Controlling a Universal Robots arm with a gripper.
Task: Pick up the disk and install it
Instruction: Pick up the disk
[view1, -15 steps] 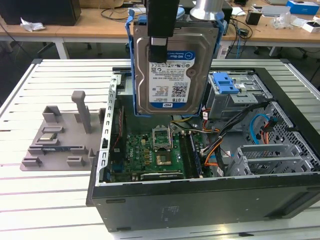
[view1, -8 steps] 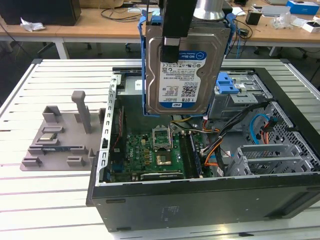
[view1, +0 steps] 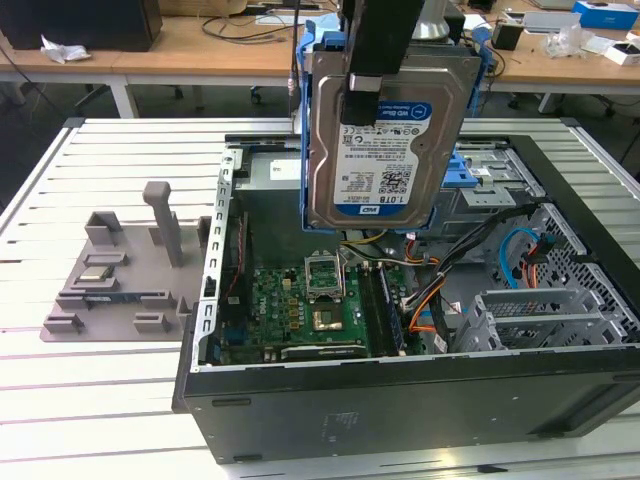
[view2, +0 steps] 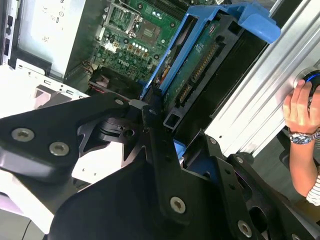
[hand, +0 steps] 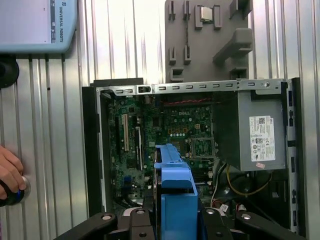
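The disk (view1: 400, 150) hangs upright above the open computer case (view1: 400, 410), its blue-and-white label facing the exterior camera and blue rails along both sides. My gripper (view1: 352, 105) comes down from above and is shut on the disk, with one black finger (view1: 358, 92) pressed on the label face. In the second wrist view the disk (view2: 200, 65) shows edge-on, connector side out, clamped at my gripper (view2: 161, 116). The first wrist view looks down the disk's blue rail (hand: 175, 187) to the motherboard (hand: 165, 135) below.
A grey fixture plate (view1: 120, 275) with upright posts lies at the exterior view's left of the case. A blue-latched drive cage (view1: 475, 175) and cables (view1: 440, 300) sit at the right inside. A person's hand (view2: 300, 107) rests on a knob at the table edge.
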